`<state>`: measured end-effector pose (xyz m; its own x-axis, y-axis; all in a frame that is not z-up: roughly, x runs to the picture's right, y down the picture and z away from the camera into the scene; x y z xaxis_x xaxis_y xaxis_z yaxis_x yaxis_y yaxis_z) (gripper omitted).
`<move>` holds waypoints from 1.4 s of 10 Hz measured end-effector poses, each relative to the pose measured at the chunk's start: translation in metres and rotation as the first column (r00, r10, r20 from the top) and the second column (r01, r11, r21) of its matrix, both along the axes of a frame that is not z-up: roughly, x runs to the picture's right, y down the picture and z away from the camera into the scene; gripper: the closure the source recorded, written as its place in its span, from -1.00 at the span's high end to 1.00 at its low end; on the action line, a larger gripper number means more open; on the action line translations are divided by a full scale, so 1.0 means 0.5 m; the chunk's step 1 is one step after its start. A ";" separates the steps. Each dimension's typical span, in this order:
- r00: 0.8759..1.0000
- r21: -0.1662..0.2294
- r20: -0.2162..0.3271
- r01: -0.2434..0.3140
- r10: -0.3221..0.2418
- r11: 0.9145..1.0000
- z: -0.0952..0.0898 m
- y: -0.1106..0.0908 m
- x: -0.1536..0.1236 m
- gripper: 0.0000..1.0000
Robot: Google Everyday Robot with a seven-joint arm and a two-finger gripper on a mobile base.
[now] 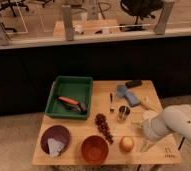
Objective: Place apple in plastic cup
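Wooden table (101,102), smooth round apple (126,144), pale claw (146,145) spread just beside it

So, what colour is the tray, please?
The tray is green, camera view; claw sits beside the apple.

Apple (126,144): small, round, yellow-orange with a faint reddish blush.
Apple's place: sitting loose on the surface (84,161), near its front edge and right of the middle.
Apple's state: free, not in the cup.
Plastic cup (149,115): pale, whitish and plain-sided, apparently upright.
Cup's place: toward the right side of the surface, behind the apple and a little to its right, apart from it.
Cup's visibility: only its upper part shows; the robot's arm crosses in front of the rest.
Pincer (145,143): low over the front right of the surface, just right of the apple and in front of the cup, jaws spread, nothing gripped.
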<state>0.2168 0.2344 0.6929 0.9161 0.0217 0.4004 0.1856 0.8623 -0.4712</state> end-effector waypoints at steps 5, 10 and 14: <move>0.998 -0.036 0.050 -0.047 0.049 0.998 0.019 0.025 -0.003 0.60; 0.989 -0.100 0.107 -0.089 0.099 0.991 0.058 0.072 -0.016 0.60; 0.975 -0.147 0.156 -0.136 0.158 0.980 0.094 0.113 -0.036 0.60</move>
<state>0.1990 0.2907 0.7400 0.8199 0.2153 0.5305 0.1466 0.8167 -0.5581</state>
